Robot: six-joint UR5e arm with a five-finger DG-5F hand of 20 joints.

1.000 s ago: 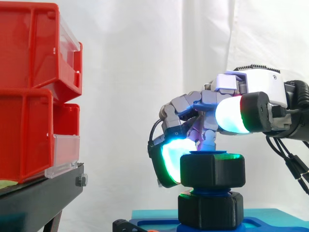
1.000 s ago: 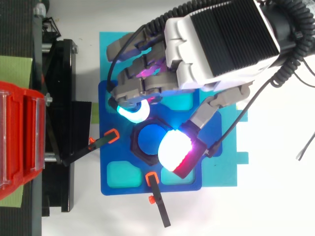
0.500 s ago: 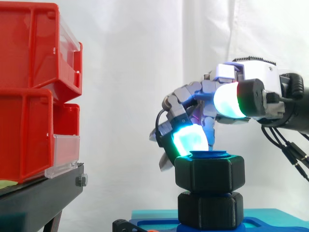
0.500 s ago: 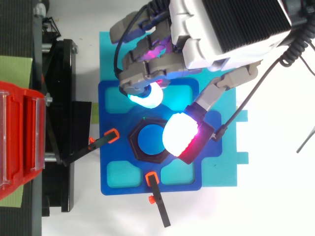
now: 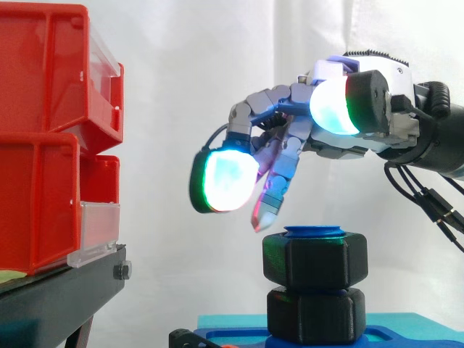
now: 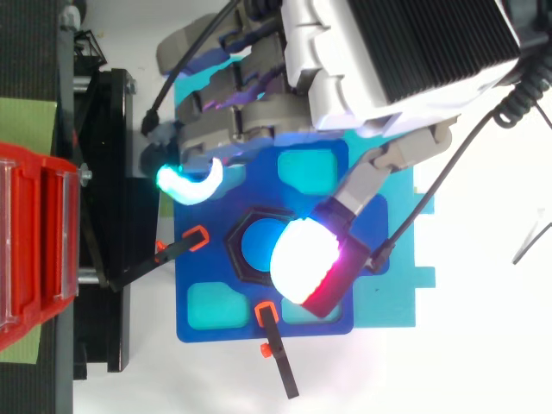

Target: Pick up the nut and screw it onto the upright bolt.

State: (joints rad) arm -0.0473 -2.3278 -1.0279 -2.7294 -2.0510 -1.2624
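A black hexagonal nut (image 5: 315,261) sits on the upright blue bolt (image 5: 315,231), whose top shows just above it. Under it is a second black hexagonal piece (image 5: 315,316). From above, the nut (image 6: 235,258) rings the bolt's blue top (image 6: 256,243). My hand (image 5: 333,134) hovers above the nut and to its left without touching it, open, its fingers spread out and holding nothing. One glowing fingertip pad (image 5: 223,181) hangs well left of the nut. In the top view the hand (image 6: 388,60) comes in from the upper right, and its thumb pad (image 6: 303,264) covers the nut's right side.
The bolt stands on a blue fixture plate (image 6: 200,323) over a cyan base (image 6: 405,285). Two orange-tipped black clamps (image 6: 274,352) (image 6: 177,248) hold the plate. Red bins (image 5: 43,145) on a black stand (image 5: 58,293) rise at the left.
The hand let go of the nut, rose and swung its fingers out to the left. The nut stays on the bolt, a little lower than a second ago.
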